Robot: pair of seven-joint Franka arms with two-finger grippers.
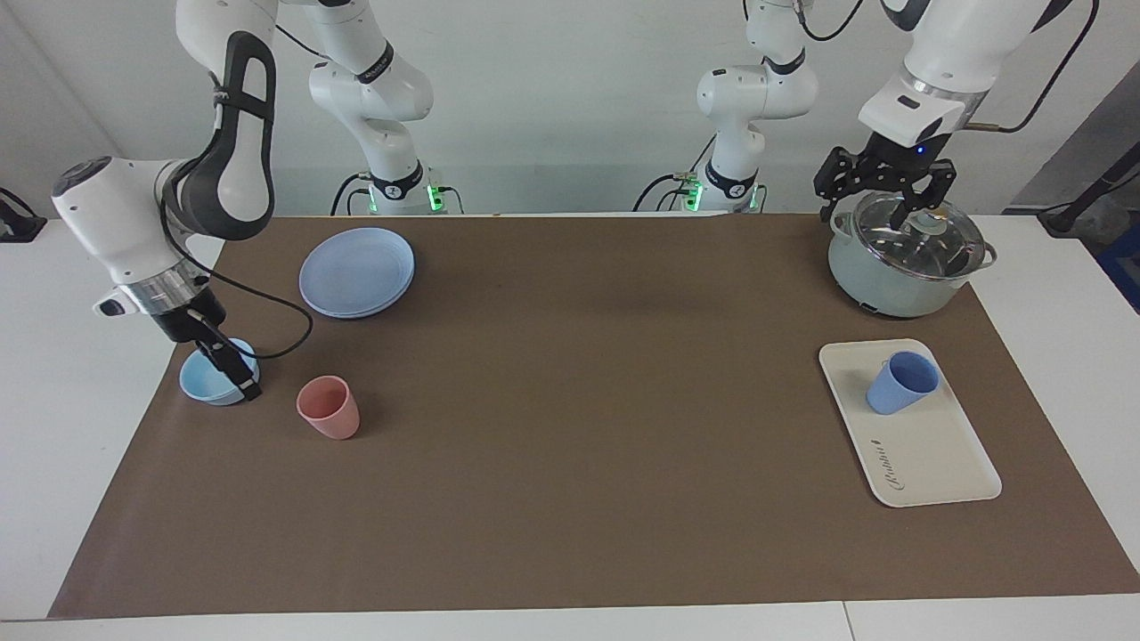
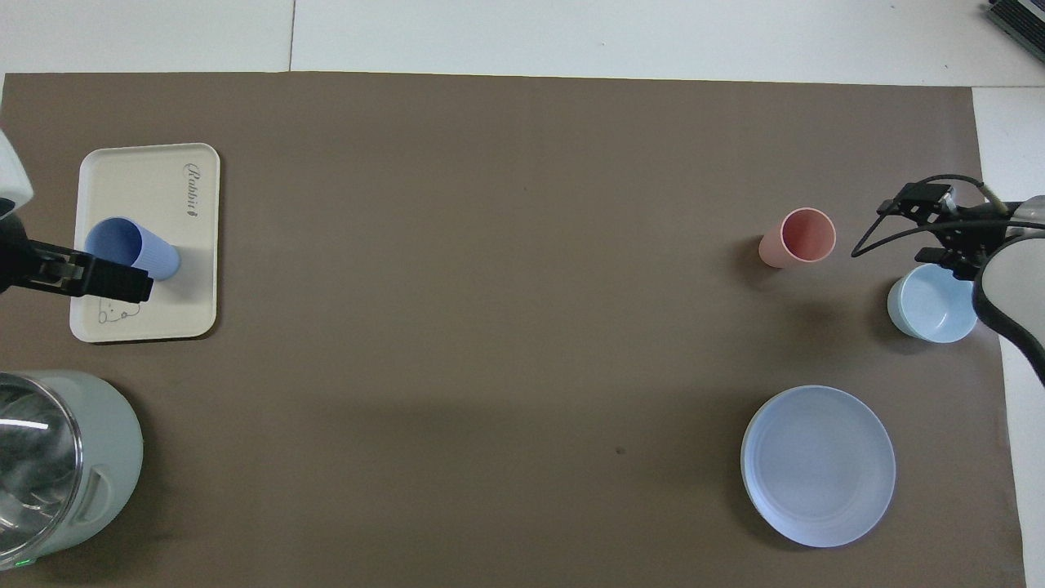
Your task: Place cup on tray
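The periwinkle-blue cup (image 1: 901, 383) stands upright on the cream-white tray (image 1: 931, 458), on the half of the tray nearer to the robots, at the left arm's end of the table. In the overhead view the cup (image 2: 135, 249) sits between the tray's (image 2: 147, 184) lettering and its bear drawing. My left gripper (image 1: 877, 205) is open, empty and raised in the air by the pot and the tray's near end, clear of the cup. It also shows in the overhead view (image 2: 122, 282). My right gripper (image 1: 236, 374) is in the air near the light-blue bowl (image 1: 207, 383).
A grey-green pot with a glass lid (image 1: 904, 258) stands nearer to the robots than the tray. A pink cup (image 1: 329, 407) stands beside the bowl. A round blue plate (image 1: 356, 271) lies nearer to the robots than the pink cup.
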